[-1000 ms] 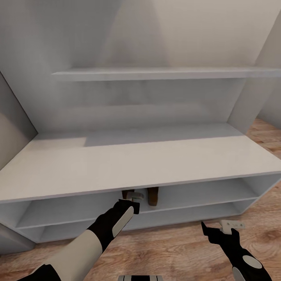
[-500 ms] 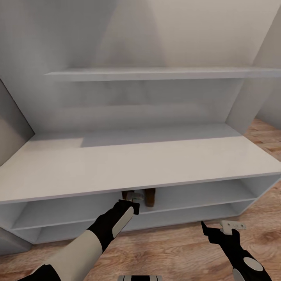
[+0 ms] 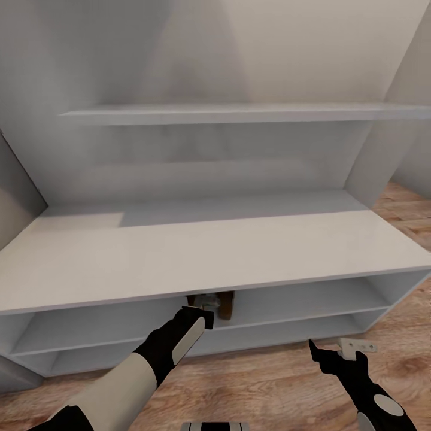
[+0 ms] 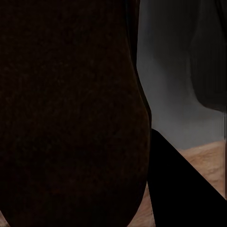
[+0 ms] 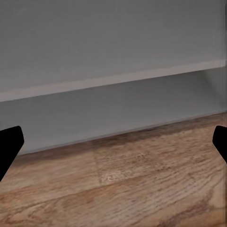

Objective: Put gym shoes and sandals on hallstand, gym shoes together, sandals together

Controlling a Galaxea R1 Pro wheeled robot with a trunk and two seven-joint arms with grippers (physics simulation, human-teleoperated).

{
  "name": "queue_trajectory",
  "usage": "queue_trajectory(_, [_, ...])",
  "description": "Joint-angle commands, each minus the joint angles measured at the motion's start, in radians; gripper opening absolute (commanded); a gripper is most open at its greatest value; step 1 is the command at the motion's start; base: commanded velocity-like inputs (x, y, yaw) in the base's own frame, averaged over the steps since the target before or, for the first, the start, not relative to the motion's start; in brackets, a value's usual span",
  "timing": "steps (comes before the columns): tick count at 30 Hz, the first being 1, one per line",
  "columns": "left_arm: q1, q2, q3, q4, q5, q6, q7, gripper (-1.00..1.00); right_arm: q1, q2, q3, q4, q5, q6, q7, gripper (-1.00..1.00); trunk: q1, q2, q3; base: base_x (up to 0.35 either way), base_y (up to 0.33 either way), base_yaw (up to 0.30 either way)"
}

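A: From the head camera, what is going on?

B: The left claw (image 3: 202, 311) is reaching into the upper open shelf of the long low white hallstand (image 3: 215, 257), right under its flat top. A brown leather sandal with dark straps (image 3: 225, 304) is sitting on that shelf just to the right of the claw, and something brown is showing at the claw's left side too, though I cannot tell whether it is the second sandal. I cannot tell whether the claw is gripping anything from here.

A: And the right arm?

B: The right claw (image 3: 338, 353) is hovering low over the light brown wood-plank floor (image 3: 263, 389), near the rack's right half, holding nothing.

A: The left wrist camera?

B: A dark rounded shape is pressing close against the lens, with grey shelf and a strip of floor beside it. The claw's opening is not readable there.

A: The right wrist camera?

B: Both dark fingertips (image 5: 9, 142) are sitting at opposite edges, so that claw is spread wide, facing the rack's bottom shelf and bare floor.

A: How should this step go?

B: I judge the left arm should be easing out level, without nudging the shelved sandal, so the pair is lying side by side.
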Motion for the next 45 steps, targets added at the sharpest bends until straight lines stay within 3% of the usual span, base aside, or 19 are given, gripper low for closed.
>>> queue_trajectory(1, [0.0,0.0,0.0,0.0,-0.003,0.001,-0.001,-1.0,0.0,0.0,0.0,0.0,0.0,0.0,0.0,1.0,0.0,0.0,0.0,0.03,-0.055,0.0])
queue_trajectory(25, [0.0,0.001,-0.002,0.0,-0.003,0.001,-0.002,-1.0,0.0,0.0,0.002,0.0,0.0,-0.001,0.0,1.0,0.0,0.0,0.0,0.003,-0.038,0.0])
queue_trajectory(45, [-0.013,0.006,0.003,0.074,-0.006,-0.003,-0.061,-1.0,0.002,0.0,0.002,-0.001,0.0,-0.002,-0.001,1.0,0.0,0.0,0.0,0.0,0.0,0.0])
